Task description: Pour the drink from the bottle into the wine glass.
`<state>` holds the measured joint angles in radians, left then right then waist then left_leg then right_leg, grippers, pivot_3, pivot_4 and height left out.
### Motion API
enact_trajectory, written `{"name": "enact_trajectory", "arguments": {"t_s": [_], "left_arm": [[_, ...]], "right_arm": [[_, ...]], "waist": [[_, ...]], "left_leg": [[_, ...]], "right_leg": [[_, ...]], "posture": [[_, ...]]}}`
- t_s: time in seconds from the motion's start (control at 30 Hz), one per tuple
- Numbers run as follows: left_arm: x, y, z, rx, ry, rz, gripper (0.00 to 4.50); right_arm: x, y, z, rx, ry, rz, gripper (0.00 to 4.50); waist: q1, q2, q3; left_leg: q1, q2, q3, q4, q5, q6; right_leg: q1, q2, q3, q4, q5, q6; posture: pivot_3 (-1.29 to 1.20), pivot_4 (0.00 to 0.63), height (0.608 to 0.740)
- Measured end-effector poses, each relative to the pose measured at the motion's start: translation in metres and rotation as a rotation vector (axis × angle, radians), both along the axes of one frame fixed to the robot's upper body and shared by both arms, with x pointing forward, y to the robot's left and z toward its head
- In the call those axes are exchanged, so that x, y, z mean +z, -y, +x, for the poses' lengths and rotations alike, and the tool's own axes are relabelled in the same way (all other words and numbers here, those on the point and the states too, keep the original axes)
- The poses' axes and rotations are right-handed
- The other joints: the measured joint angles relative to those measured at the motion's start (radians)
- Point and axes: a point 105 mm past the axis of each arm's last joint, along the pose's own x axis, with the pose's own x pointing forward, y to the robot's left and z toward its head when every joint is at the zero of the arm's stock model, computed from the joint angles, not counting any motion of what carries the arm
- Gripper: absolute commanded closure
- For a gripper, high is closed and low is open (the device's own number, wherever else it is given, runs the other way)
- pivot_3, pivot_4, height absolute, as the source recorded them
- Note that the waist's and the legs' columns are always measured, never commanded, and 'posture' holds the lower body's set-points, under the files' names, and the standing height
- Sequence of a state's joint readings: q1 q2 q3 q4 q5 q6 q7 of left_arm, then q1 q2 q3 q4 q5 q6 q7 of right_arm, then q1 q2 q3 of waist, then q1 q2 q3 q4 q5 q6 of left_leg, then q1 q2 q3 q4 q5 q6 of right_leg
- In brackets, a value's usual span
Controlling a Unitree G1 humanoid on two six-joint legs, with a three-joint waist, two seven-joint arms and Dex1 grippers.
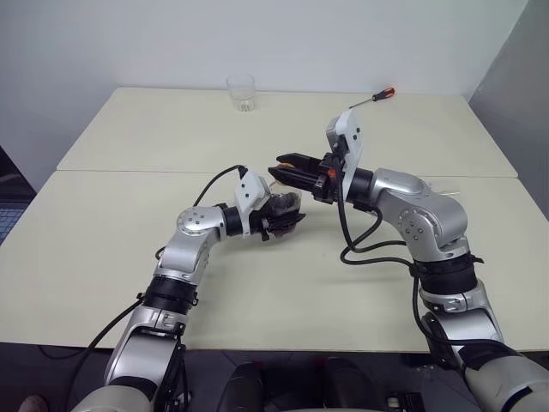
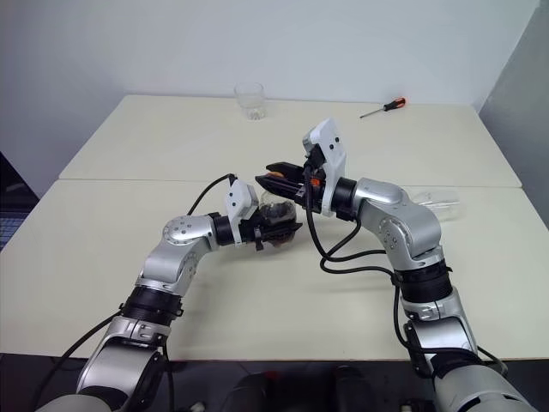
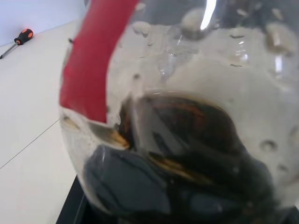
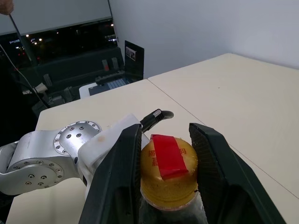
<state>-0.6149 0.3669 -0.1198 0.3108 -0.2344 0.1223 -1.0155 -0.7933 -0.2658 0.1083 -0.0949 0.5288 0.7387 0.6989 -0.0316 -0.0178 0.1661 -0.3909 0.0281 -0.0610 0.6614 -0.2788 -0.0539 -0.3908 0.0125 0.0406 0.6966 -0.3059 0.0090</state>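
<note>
Bottle [image 2: 279, 212], small squat clear plastic with dark drink [image 3: 187, 154], clamped in left gripper [image 2: 283, 225]; right gripper [image 4: 166, 177] fingers flank its yellow-and-red cap [image 4: 168, 170], contact uncertain.

Bottle [image 2: 276, 215] sits mid-worktop [image 2: 103, 232] in the left gripper [image 2: 283, 225] — right gripper [image 4: 166, 161] straddles its cap [image 4: 168, 170] from the right. Tumbler [image 2: 250, 99] at far edge, screwdriver [image 2: 383, 107] to its right, far-right corner.
</note>
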Motion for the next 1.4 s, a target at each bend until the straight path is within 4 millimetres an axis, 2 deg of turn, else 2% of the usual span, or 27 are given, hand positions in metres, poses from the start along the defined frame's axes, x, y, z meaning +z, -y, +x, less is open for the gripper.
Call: {"name": "enact_trajectory", "arguments": {"t_s": [0.1, 0.47, 0.7, 0.87, 1.03, 1.17, 1.2, 1.4], "left_arm": [[0.002, 0.002, -0.005, -0.010, 0.011, -0.005, 2.29], [0.002, -0.002, -0.058, -0.082, -0.042, -0.020, 2.29], [0.004, 0.004, -0.078, -0.131, -0.053, -0.040, 2.29], [0.003, 0.007, -0.084, -0.146, -0.059, -0.049, 2.29], [0.010, 0.013, -0.083, -0.162, -0.044, -0.088, 2.29], [0.017, 0.014, -0.081, -0.159, -0.028, -0.099, 2.29], [0.017, 0.014, -0.080, -0.148, -0.040, -0.106, 2.29], [0.017, 0.008, -0.074, -0.095, -0.066, -0.110, 2.29]], "right_arm": [[0.002, 0.001, -0.004, 0.036, 0.040, -0.015, 3.23], [0.003, -0.005, -0.039, 0.402, 0.173, -0.108, 3.23], [0.007, -0.003, -0.055, 0.577, 0.183, -0.159, 3.23], [0.006, -0.002, -0.060, 0.628, 0.175, -0.170, 3.23], [0.002, -0.010, -0.060, 0.634, 0.140, -0.177, 1.58], [-0.001, -0.009, -0.056, 0.599, 0.088, -0.196, 0.16], [0.000, -0.009, -0.055, 0.581, 0.073, -0.193, 0.05], [0.021, 0.005, -0.050, 0.444, 0.033, -0.127, 0.05]], "waist": [[0.000, 0.000, 0.000], [-0.001, 0.002, 0.006], [0.000, 0.003, 0.007], [0.000, 0.003, 0.007], [0.000, 0.004, 0.008], [0.001, 0.004, 0.009], [0.001, 0.004, 0.009], [0.002, 0.003, 0.011]], "left_leg": [[0.000, 0.000, 0.000, 0.000, 0.000, 0.000], [-0.001, 0.001, -0.006, 0.001, 0.000, 0.000], [-0.001, 0.001, -0.008, 0.001, 0.000, 0.000], [-0.001, 0.001, -0.008, 0.001, 0.000, 0.000], [-0.001, 0.000, -0.008, 0.001, 0.000, 0.000], [-0.001, 0.000, -0.008, 0.001, 0.000, 0.000], [-0.001, 0.000, -0.009, 0.001, 0.000, 0.000], [-0.001, 0.000, -0.009, 0.001, 0.000, 0.000]], "right_leg": [[0.000, 0.000, 0.000, 0.000, 0.000, 0.000], [-0.001, 0.000, -0.001, 0.001, 0.000, 0.000], [0.000, -0.001, -0.001, 0.000, 0.000, 0.000], [0.000, -0.002, -0.002, 0.000, 0.000, 0.000], [0.000, -0.002, -0.002, 0.000, 0.000, -0.001], [0.000, -0.003, -0.002, 0.000, 0.000, -0.001], [0.000, -0.003, -0.002, 0.000, 0.000, -0.001], [0.000, -0.004, -0.003, 0.000, 0.000, -0.001]], "posture": [[0.00, 0.150, 0.740], [0.00, 0.150, 0.740], [0.00, 0.150, 0.740], [0.00, 0.150, 0.740], [0.00, 0.150, 0.740], [0.00, 0.150, 0.740], [0.00, 0.150, 0.740], [0.00, 0.150, 0.740]]}}
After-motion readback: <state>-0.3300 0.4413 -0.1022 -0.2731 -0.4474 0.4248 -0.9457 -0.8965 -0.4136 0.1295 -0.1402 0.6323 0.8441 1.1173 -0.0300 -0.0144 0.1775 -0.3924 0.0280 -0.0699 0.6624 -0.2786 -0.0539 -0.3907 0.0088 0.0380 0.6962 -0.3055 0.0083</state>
